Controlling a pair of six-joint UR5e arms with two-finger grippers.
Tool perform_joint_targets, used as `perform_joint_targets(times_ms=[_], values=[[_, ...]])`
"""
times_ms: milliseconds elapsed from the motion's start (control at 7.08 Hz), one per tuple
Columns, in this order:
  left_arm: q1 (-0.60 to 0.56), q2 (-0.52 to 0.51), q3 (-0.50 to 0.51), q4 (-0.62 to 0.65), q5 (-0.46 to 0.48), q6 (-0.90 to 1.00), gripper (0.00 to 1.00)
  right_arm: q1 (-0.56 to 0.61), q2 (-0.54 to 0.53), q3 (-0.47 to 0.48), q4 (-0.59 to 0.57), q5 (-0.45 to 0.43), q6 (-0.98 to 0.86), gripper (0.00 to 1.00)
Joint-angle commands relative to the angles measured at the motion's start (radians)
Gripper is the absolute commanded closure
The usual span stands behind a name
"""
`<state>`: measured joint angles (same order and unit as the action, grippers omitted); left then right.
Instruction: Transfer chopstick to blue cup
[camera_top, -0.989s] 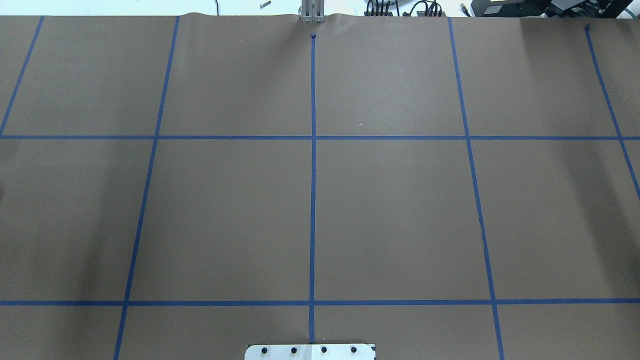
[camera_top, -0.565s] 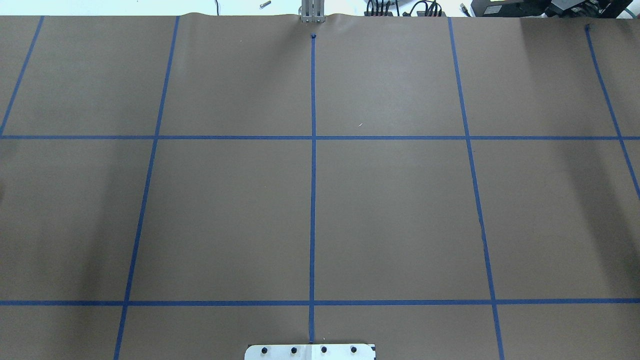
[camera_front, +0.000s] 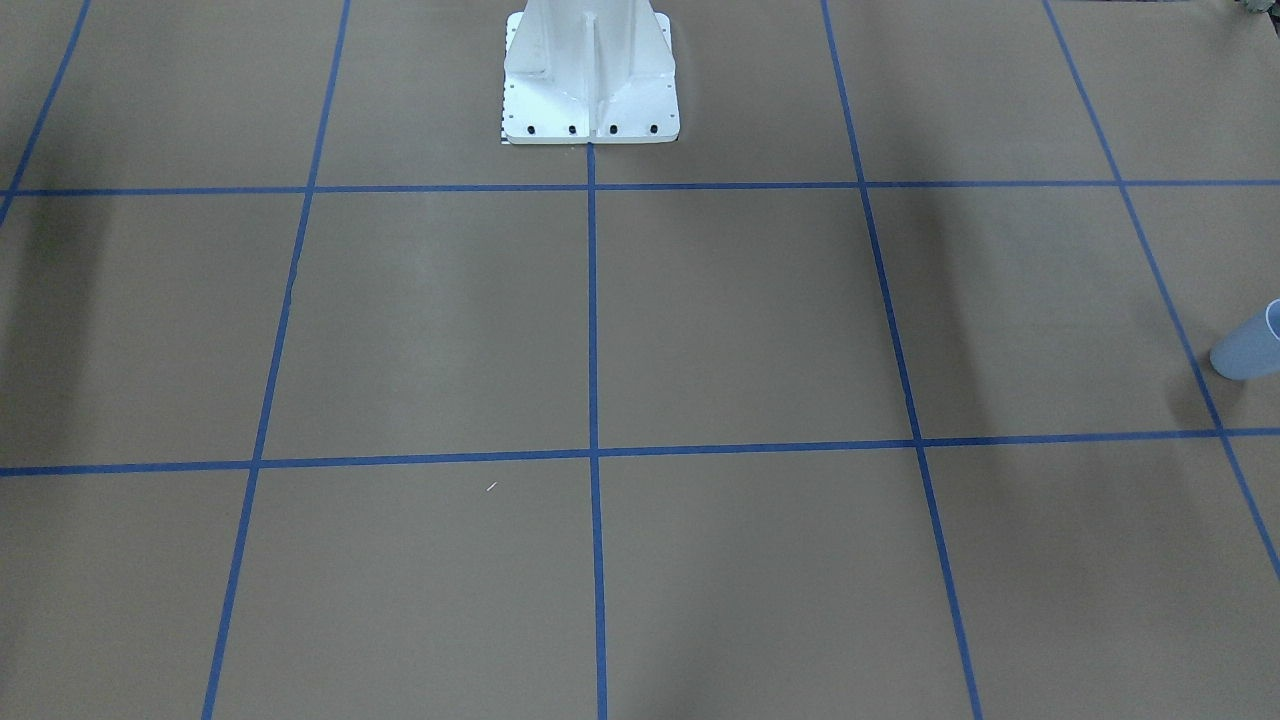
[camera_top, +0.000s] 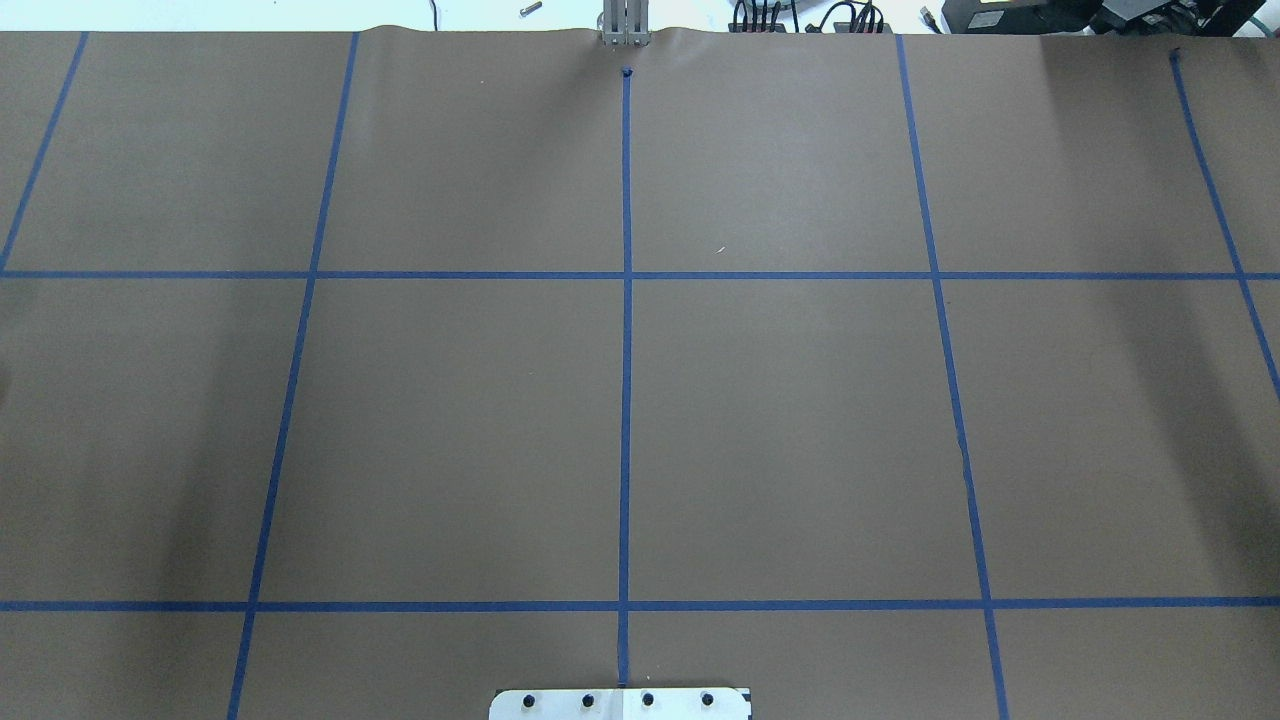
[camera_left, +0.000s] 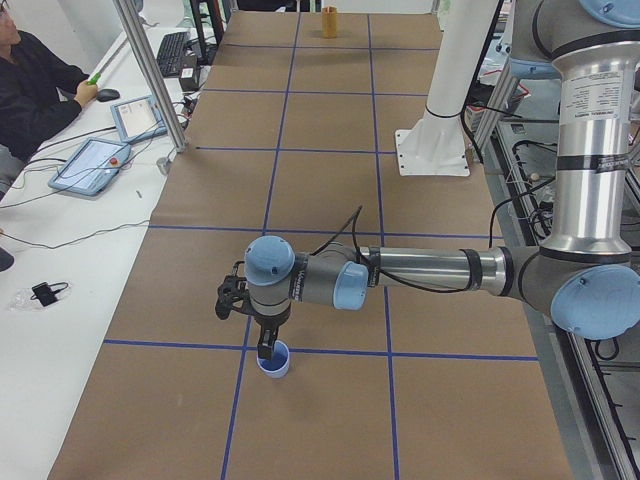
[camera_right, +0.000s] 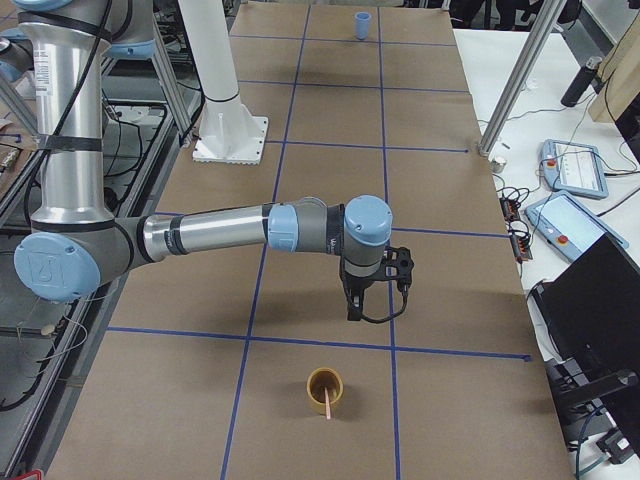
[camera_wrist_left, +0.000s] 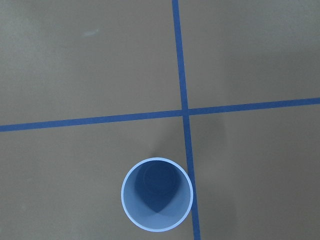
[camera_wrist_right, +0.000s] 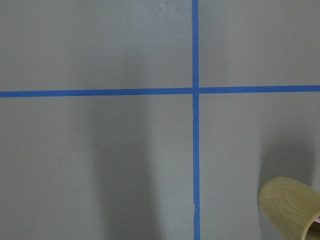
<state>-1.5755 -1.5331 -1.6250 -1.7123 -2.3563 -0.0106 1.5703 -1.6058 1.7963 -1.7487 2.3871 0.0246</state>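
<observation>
Tape lines (camera_top: 626, 400) in blue grid the brown-papered surface (camera_top: 800, 430). The blue cup (camera_wrist_left: 157, 201) stands at six o'clock of the left gripper (camera_left: 266, 349). The chopstick (camera_right: 327, 403) leans in a tan cup (camera_right: 313, 392) at six o'clock of the right gripper (camera_right: 353, 311); whether either gripper is apart or together, I cannot tell.

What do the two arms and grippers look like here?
The left arm and right arm are silver-grey tubes with pale blue joint caps. The left gripper and right gripper are black, each with a thin black cable looping by the wrist.
</observation>
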Motion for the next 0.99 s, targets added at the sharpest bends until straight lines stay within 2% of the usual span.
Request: perform_joint_targets(times_ms=[0, 283, 565, 848], values=[[0.0, -0.005, 0.028, 0.002, 0.008, 0.006, 0.01, -0.006, -0.014, -0.009, 0.0, -0.006, -0.012, 0.0], [0.0, -0.035, 0.144, -0.053, 0.012, 0.009, 0.01, -0.006, -0.06, -0.002, 0.076, 0.001, -0.011, 0.0], [-0.003, -0.016, 0.235, -0.194, 0.009, 0.004, 0.01, -0.004, -0.071, -0.008, 0.075, 0.007, -0.005, 0.0], [-0.011, -0.036, 0.267, -0.185, 0.005, 0.001, 0.01, -0.004, -0.071, -0.009, 0.077, 0.047, -0.002, 0.0]])
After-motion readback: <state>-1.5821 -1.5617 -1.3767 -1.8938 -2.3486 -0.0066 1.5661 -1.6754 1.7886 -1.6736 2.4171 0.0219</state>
